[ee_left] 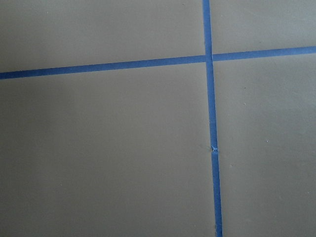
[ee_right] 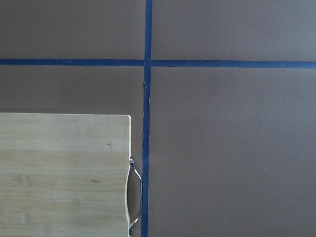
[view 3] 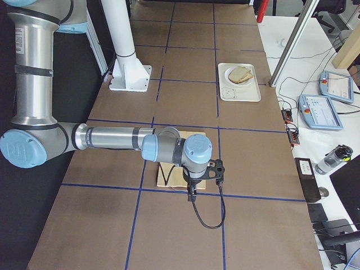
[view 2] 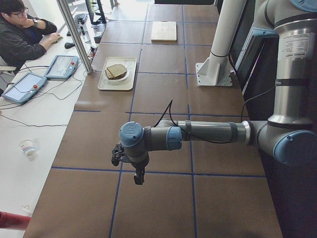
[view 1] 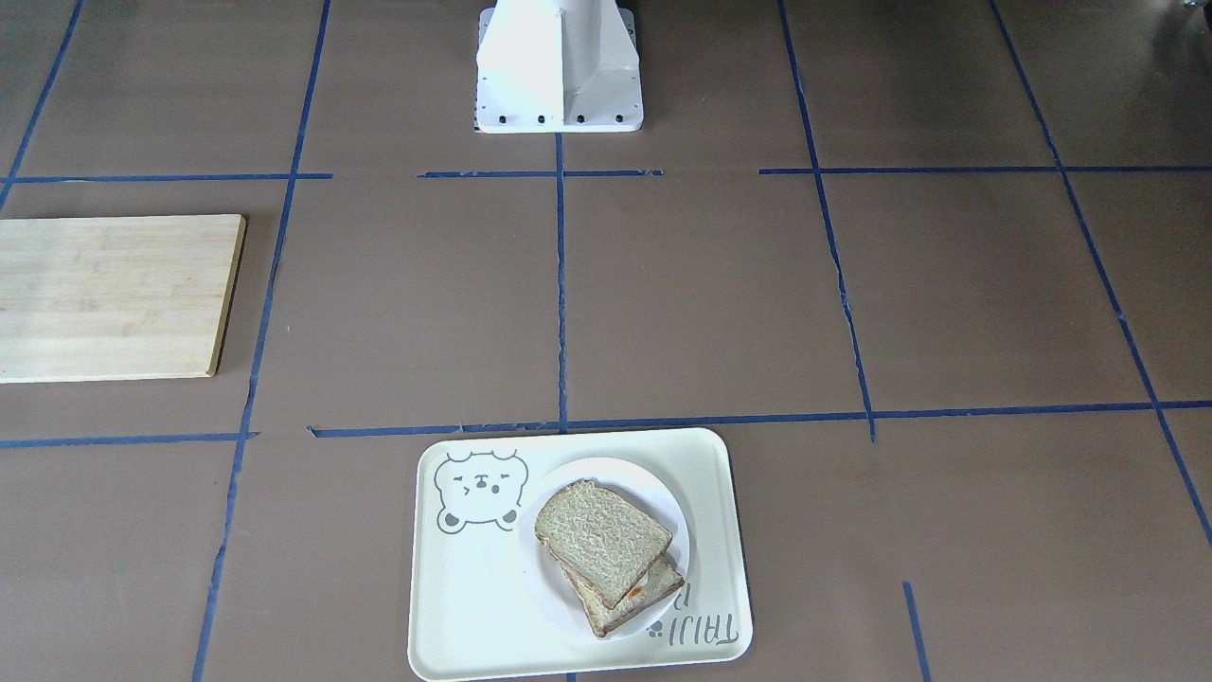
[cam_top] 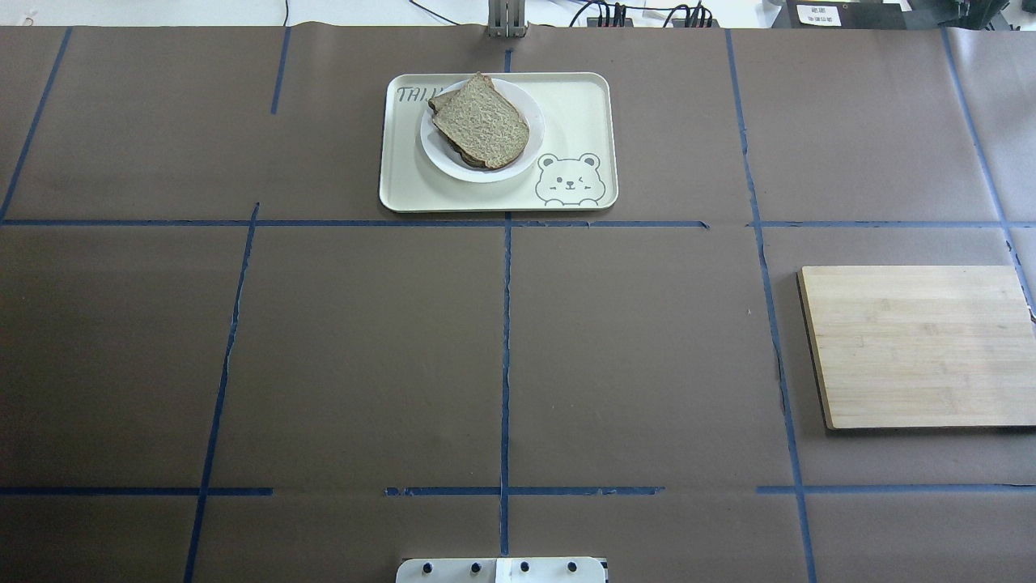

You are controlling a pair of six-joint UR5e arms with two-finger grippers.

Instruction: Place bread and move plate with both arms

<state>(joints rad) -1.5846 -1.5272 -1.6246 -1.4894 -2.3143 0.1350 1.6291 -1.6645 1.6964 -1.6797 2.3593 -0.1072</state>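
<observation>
The plain tan bread [view 1: 601, 538] lies on top of a second slice [view 1: 653, 595] on the small white plate [view 1: 653, 481]. The plate sits on the cream bear tray [view 1: 473, 587] at the table's far middle, also shown from overhead [cam_top: 441, 155]. My left gripper [view 2: 139, 179] hangs over bare table far out on the left side. My right gripper [view 3: 191, 196] hangs over the near edge of the cutting board. Both grippers are far from the plate and show only in the side views, so I cannot tell whether they are open or shut.
A bamboo cutting board [cam_top: 919, 344] with a metal handle [ee_right: 134, 190] lies on my right side. The white base block [view 1: 559, 66] stands at the robot's edge. Blue tape lines [ee_left: 210, 123] cross the brown table. An operator [view 2: 22, 32] sits beyond the far edge.
</observation>
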